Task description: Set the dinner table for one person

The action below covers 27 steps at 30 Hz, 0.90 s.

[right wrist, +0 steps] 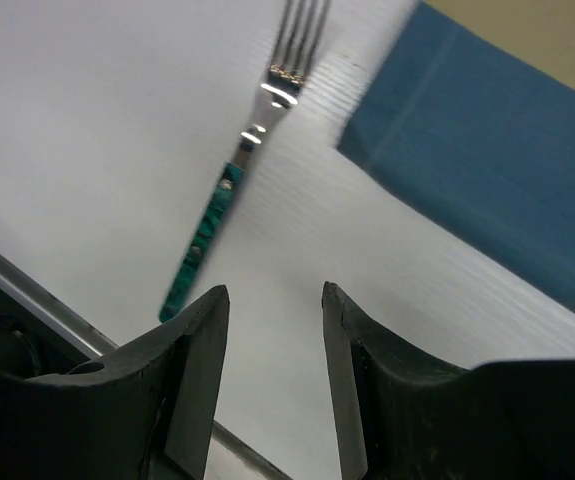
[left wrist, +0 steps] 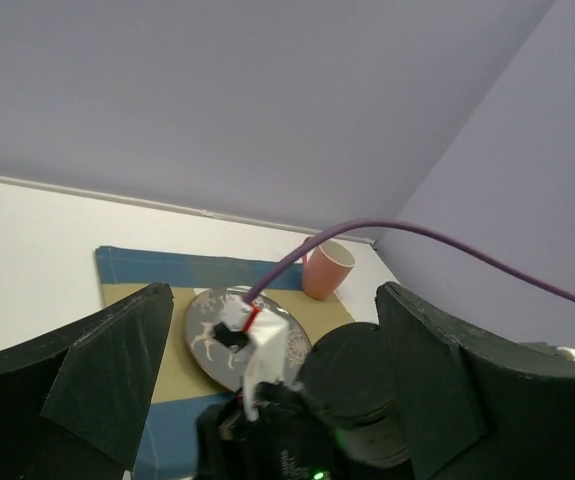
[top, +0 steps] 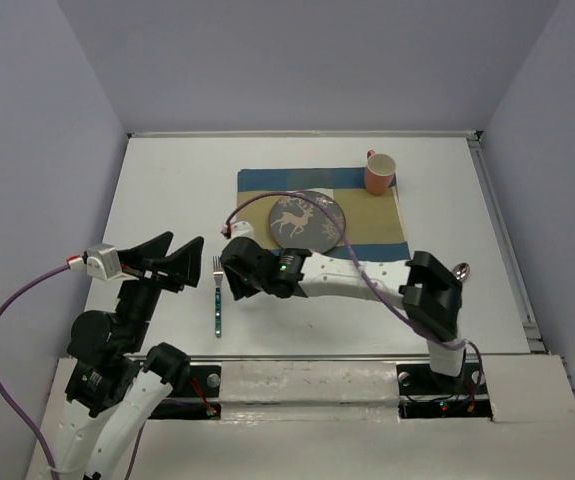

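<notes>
Dark fingers (right wrist: 192, 390) of my right end effector (right wrist: 275, 298) stand part-way apart with nothing between; the fork (right wrist: 235, 185) lies ahead and slightly left on the white bench (right wrist: 77, 120), handle nearest me, tines pointing away, just beside the blue corner of the placemat (right wrist: 487, 170).

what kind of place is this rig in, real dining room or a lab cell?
Most likely a lab test cell: plain lavender walls box in the white dinner table, the left arm and right arm are mounted at its near edge, and a single staged placemat holds a plate and mug.
</notes>
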Tool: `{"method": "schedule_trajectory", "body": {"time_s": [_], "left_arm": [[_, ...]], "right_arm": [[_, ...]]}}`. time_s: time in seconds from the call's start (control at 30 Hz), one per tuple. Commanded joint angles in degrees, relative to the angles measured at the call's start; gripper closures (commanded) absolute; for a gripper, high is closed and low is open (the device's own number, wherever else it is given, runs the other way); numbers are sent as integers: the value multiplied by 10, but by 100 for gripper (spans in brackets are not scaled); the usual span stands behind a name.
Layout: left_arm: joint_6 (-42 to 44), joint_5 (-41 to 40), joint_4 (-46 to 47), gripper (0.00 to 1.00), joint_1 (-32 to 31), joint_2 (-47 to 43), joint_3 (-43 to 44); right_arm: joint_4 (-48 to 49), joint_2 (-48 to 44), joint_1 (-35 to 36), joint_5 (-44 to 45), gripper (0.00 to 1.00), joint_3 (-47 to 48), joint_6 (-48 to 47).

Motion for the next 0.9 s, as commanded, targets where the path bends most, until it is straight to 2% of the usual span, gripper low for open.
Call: {"method": "schedule_trajectory", "body": {"time_s": [0.0,0.33,0.53,0.6,0.67,0.73,0.77,0.87], "left_arm": [[6,-46,8,7,-1,-16,7],[8,-41,11,7,2,-22,7],[6,-32,12,7,2,-23,6],[6,-30,12,7,2,-23,6],[6,-30,13,7,0,-23,6],[7,-33,11,7,1,-23,6],[7,-34,12,7,1,-24,6],[7,-33,12,7,0,-24,6]], "right_arm": [[16,93,23,26,53,114,-6],[-8,217,44,5,57,220,29],[-23,243,44,21,60,227,47],[-28,246,44,33,66,227,53],[-33,247,44,44,84,227,57],[-35,244,44,51,95,227,62],[-35,242,44,54,98,228,64],[-38,244,44,69,98,245,55]]}}
